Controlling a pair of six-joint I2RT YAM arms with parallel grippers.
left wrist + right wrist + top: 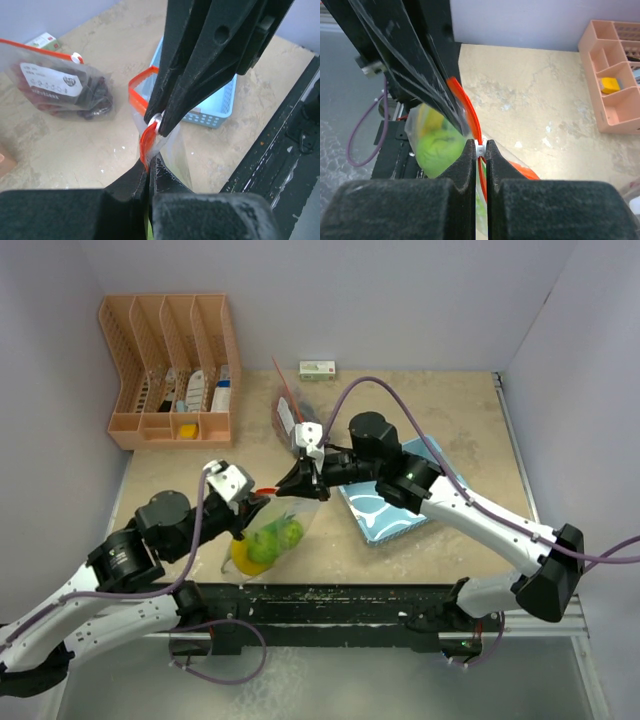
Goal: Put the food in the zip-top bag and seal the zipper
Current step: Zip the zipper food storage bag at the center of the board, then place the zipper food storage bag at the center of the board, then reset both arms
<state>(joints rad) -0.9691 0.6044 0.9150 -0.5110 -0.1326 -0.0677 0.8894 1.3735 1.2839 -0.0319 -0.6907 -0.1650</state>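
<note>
The clear zip-top bag point(272, 538) hangs between both grippers near the table's front edge, with round green fruits point(437, 147) and a yellow banana point(432, 119) inside. My left gripper point(260, 500) is shut on the end of the orange-red zipper point(146, 142); in the left wrist view it point(148, 167) pinches the strip from below. My right gripper point(292, 485) is shut on the small white slider point(480, 148) of the zipper, close to the left fingers. A second clear bag point(60, 87) holding dark red food lies on the table behind.
The light-blue basket point(395, 510) lies under my right arm. An orange desk organiser point(170, 370) stands at the back left, a small box point(318, 368) at the back wall. The black table rail point(330, 600) runs along the front.
</note>
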